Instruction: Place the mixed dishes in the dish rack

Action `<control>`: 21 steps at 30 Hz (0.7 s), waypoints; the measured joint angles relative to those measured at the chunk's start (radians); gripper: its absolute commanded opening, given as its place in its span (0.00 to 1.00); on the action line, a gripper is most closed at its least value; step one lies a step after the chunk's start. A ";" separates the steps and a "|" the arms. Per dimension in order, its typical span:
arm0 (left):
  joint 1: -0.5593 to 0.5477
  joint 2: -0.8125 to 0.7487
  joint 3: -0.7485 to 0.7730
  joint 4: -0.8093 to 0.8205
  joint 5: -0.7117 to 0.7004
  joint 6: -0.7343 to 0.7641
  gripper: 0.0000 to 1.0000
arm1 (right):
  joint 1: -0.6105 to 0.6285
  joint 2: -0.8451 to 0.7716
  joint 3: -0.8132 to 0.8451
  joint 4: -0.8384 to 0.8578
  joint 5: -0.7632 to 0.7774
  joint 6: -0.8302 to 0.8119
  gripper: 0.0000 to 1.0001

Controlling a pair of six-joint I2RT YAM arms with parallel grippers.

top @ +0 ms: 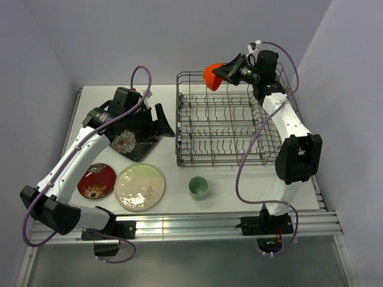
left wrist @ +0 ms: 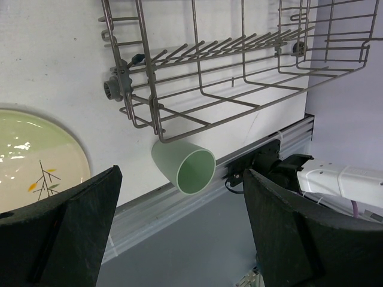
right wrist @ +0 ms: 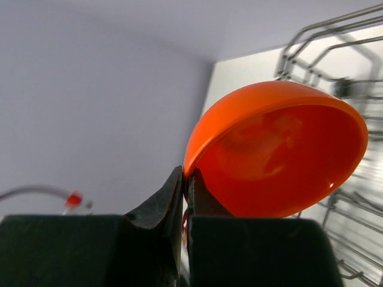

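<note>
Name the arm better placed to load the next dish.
Right: the right claw pinches the orange bowl by its rim at the dish rack's far corner; the left claw is open and empty.

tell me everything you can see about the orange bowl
The small orange bowl is plain, glossy and plastic-looking, round with a thin rim and empty. The right gripper pinches its rim, holding it tipped on its side in the air near the far left corner of the dish rack. Nothing else touches it.

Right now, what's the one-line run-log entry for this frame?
right gripper shut on orange bowl rim, at dish rack far edge | left gripper open by black square plate | cup, cream plate, red plate on table
</note>
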 measured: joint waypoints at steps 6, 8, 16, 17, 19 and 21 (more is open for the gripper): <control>0.000 0.000 -0.007 0.005 0.002 0.000 0.88 | -0.042 0.113 0.084 0.027 -0.331 -0.030 0.00; 0.000 0.000 -0.014 0.010 0.006 0.000 0.88 | -0.050 0.134 0.074 0.034 -0.407 -0.041 0.00; -0.001 0.000 -0.017 0.016 0.018 0.000 0.88 | -0.075 0.208 0.031 0.154 -0.592 -0.016 0.00; -0.001 0.000 -0.017 0.016 0.018 0.000 0.88 | -0.079 0.221 0.030 0.161 -0.603 -0.016 0.00; -0.001 0.000 -0.017 0.016 0.018 0.000 0.88 | -0.085 0.246 0.031 0.169 -0.621 -0.013 0.00; -0.001 0.000 -0.017 0.016 0.018 0.000 0.88 | -0.089 0.278 0.034 0.182 -0.631 -0.006 0.00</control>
